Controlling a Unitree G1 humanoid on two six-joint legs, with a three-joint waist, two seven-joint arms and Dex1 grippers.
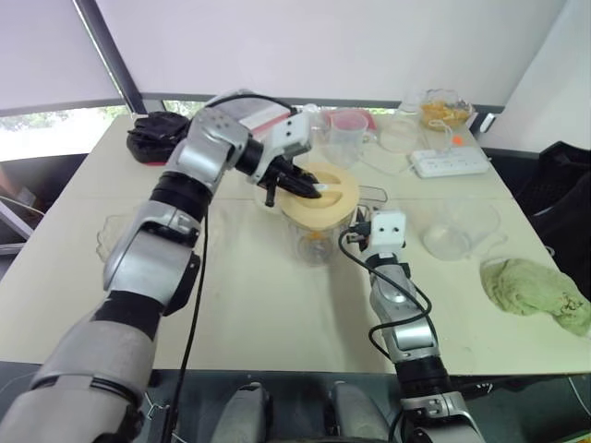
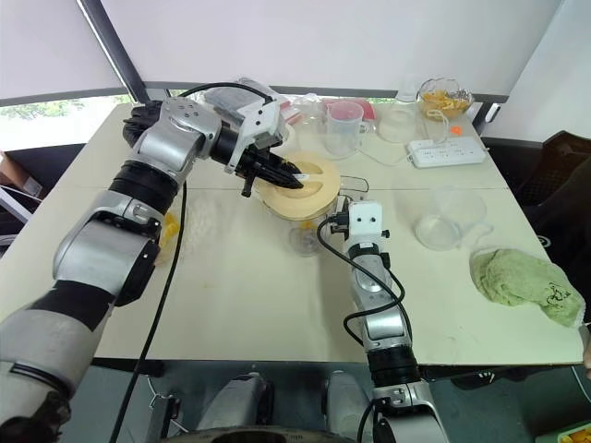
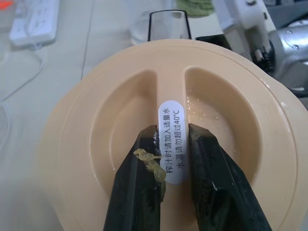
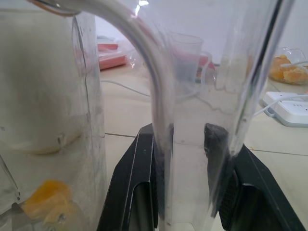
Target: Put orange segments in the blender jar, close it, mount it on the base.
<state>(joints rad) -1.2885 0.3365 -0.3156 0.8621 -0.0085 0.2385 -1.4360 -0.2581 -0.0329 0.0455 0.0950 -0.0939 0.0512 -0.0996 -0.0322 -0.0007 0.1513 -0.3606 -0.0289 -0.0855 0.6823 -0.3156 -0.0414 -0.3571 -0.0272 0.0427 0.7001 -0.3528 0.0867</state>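
The blender jar (image 1: pixel 312 238) stands at the middle of the table with a cream lid (image 1: pixel 325 196) sitting on top of it. My left gripper (image 3: pixel 172 132) reaches in from the left and is shut on the lid's central ridge, which carries a white label (image 3: pixel 172 134). A scrap of pulp sticks to one finger (image 3: pixel 139 192). My right gripper (image 4: pixel 185 137) points forward and is shut on the jar's clear handle (image 4: pixel 159 96). Orange segments (image 4: pixel 48 199) lie at the jar's bottom. The base is partly hidden behind the jar.
At the back right are a glass bowl of orange pieces (image 1: pixel 445 113), a white power strip (image 1: pixel 448 163) and a clear measuring cup (image 1: pixel 346 134). An empty clear bowl (image 1: pixel 459 229) and a green cloth (image 1: pixel 536 291) lie to the right. A black object (image 1: pixel 152 138) sits back left.
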